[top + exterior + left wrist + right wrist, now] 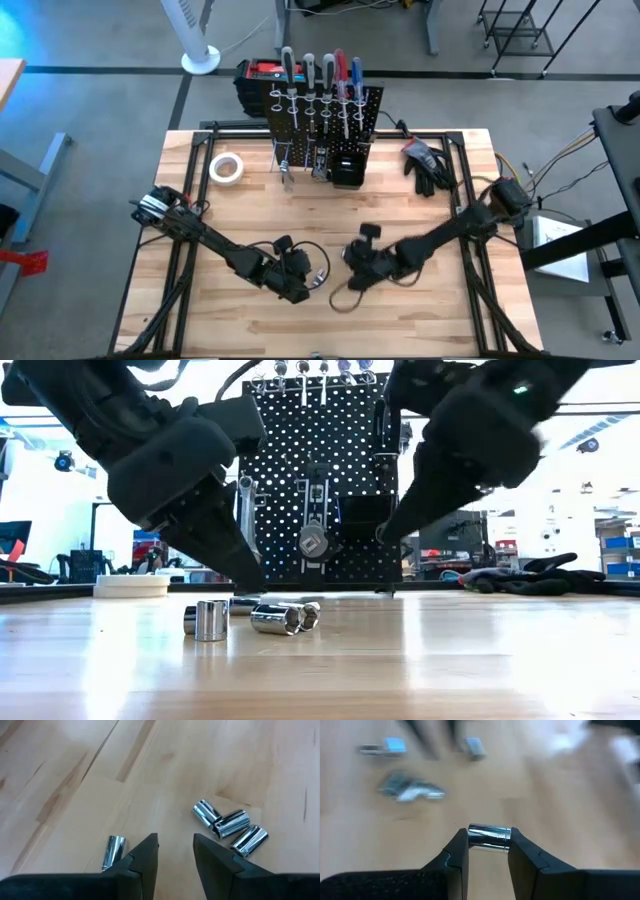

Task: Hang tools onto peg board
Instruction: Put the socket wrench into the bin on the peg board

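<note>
My right gripper (487,851) pinches a small chrome socket (489,838) across its slick, rigid barrel, low over the table well in front of the peg board (322,118), while more sockets (229,826) lie beyond.

Several shiny metal sockets (230,826) lie loose on the wooden counter (75,780); another socket (489,838) sits clamped. The black peg board (322,118) stands upright holding screwdrivers (320,75).
</note>
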Robot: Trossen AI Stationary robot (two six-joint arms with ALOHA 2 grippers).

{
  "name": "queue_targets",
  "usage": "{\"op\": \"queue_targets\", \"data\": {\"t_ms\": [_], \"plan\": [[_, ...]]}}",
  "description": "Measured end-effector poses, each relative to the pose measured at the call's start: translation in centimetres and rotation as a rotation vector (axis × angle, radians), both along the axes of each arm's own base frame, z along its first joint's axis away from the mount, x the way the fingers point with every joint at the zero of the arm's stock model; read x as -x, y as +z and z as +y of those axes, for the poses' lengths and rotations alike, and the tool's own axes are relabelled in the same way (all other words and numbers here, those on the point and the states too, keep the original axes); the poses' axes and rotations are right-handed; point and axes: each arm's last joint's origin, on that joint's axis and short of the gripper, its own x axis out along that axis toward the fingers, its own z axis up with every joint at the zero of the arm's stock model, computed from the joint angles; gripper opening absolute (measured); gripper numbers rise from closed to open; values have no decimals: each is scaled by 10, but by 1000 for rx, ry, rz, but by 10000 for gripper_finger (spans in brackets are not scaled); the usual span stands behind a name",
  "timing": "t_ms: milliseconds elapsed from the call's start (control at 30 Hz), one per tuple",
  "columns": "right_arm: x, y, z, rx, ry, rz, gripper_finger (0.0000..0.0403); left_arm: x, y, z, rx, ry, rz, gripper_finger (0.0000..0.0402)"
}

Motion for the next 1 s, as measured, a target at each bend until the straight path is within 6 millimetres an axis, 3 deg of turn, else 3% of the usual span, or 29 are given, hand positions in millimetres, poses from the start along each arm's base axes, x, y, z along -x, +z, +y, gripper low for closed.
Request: {"op": "queue_targets", "data": {"t_ms": [100, 300, 467, 533, 800, 1000], "plan": [[-3, 24, -29, 29, -40, -53, 80, 0, 2, 0, 1, -2, -4, 114], [-8, 53, -87, 112, -144, -115, 80, 1, 2, -2, 16, -15, -6, 114], [-11, 60, -124, 163, -239, -127, 80, 1, 2, -3, 19, -18, -7, 114], [-12, 64, -132, 151, -276, -152, 98, 1, 2, -3, 20, -19, -7, 114], [-11, 64, -130, 115, -311, -180, 255, 4, 1, -9, 42, -56, 13, 114], [-11, 65, -102, 46, -253, -212, 298, 11, 0, -12, 24, -91, 66, 114]]}}
